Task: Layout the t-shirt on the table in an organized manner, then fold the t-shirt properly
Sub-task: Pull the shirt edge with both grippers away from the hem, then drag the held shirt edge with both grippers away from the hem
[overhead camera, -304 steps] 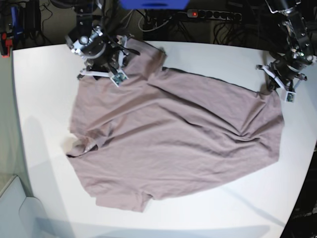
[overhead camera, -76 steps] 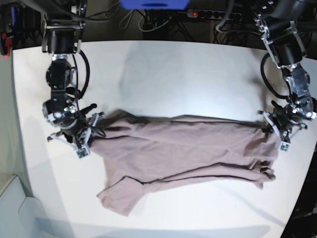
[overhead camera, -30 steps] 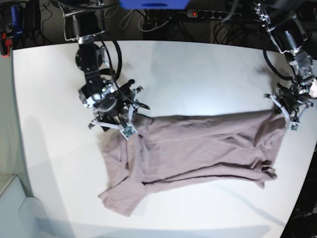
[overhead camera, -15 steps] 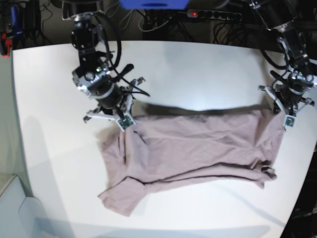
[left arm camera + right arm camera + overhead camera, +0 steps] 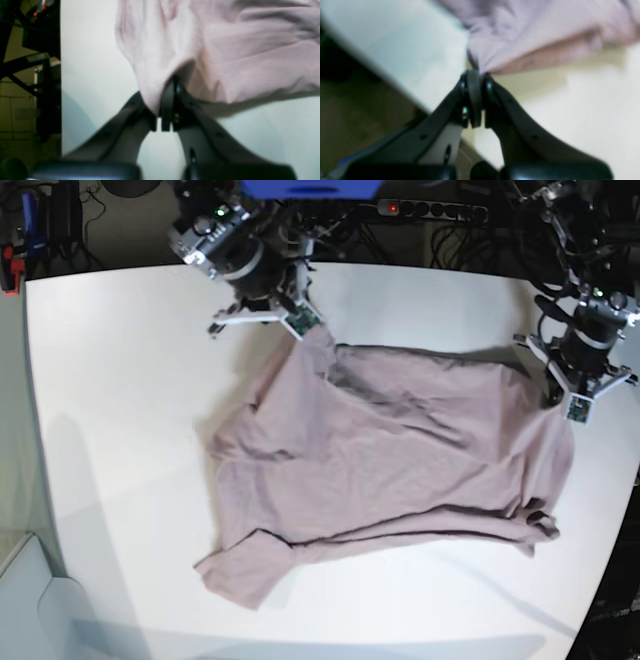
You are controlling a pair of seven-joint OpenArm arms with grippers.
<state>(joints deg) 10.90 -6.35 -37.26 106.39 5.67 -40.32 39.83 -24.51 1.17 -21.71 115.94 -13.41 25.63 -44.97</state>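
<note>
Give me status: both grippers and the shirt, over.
Left gripper shut on the t-shirt edge. Right gripper shut on its far corner. Shirt half lifted, rumpled, lower part on the table. Nothing in the way.

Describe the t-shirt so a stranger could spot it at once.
Look at the big white table that fills the base view. Spread across its middle lies the t-shirt, a plain dusty mauve cloth, its far corners pinched by the right gripper and left gripper. It is the only fabric there.

No legible txt, labels, nos. anywhere.
</note>
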